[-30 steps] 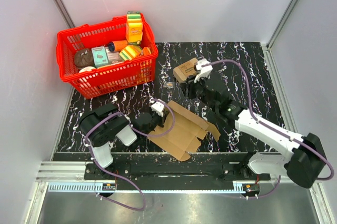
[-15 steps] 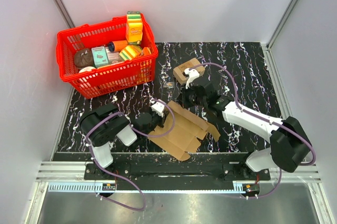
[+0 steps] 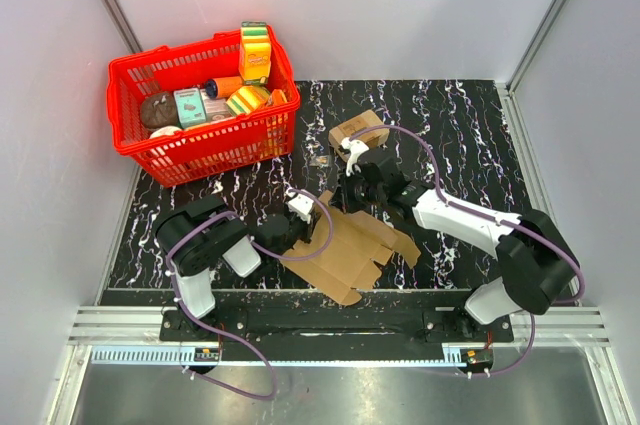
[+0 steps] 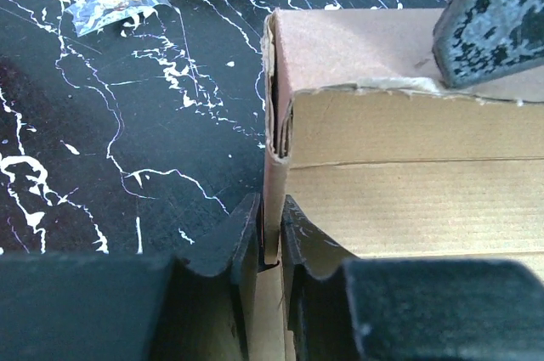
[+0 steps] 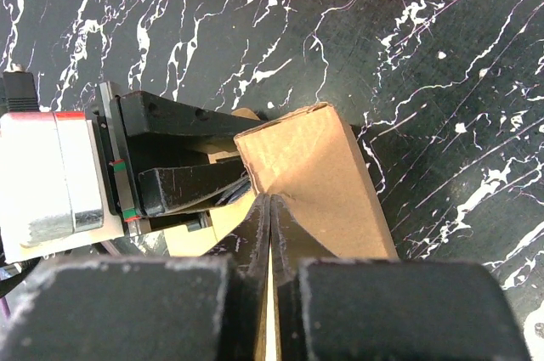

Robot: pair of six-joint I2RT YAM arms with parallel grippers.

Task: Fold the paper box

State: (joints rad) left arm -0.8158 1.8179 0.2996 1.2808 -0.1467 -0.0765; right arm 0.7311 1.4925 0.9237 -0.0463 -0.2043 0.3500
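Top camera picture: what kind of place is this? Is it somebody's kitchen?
Probably a robot test booth, not a kitchen: left arm and right arm mounted at a black marbled table, plain white walls close around, a red basket of groceries.

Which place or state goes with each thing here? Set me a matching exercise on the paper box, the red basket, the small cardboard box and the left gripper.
Things:
1 paper box
2 red basket
3 small cardboard box
4 left gripper

Places or states:
a far left, holding groceries
b shut on a raised cardboard wall
c near the middle, partly folded
d far side, just beyond the right gripper

Pairs: 1-c, 2-a, 3-d, 4-b
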